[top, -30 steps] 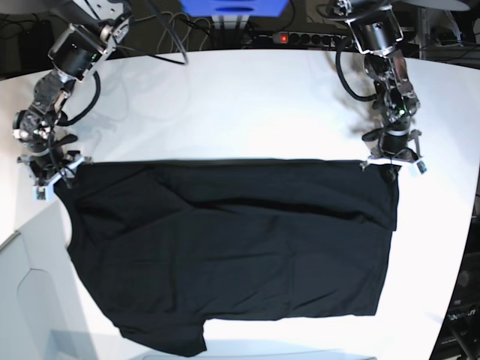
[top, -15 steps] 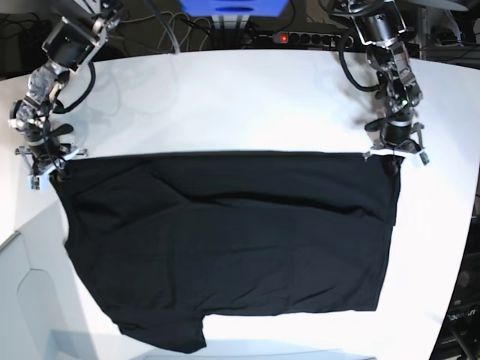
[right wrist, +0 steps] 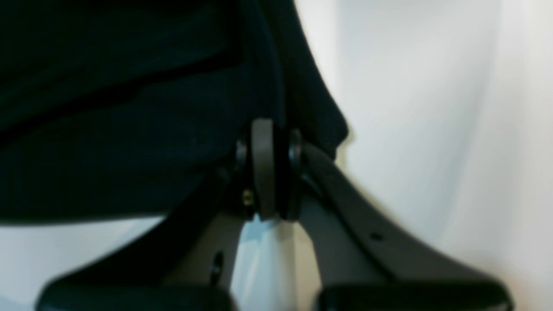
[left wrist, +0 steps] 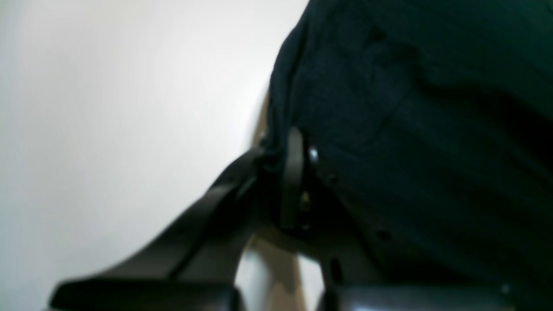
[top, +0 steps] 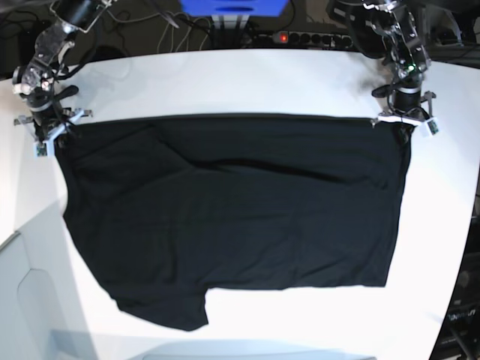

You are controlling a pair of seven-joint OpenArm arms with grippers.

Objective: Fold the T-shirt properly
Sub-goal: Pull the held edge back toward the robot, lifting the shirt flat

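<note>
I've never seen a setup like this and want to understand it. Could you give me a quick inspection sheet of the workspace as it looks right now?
Surface: white table, bare apart from the cloth.
Job's things: black T-shirt spread out, top edge stretched taut between the two arms, one sleeve lying at the lower left.
Clutter: nothing seen.
Grippers: left tool shut on the shirt's corner on the base view's right; right tool shut on the opposite corner.
Cables: dark cables loop behind the table's far edge, by a power strip.
Surroundings: blue box beyond the table; the rest is dim.
</note>
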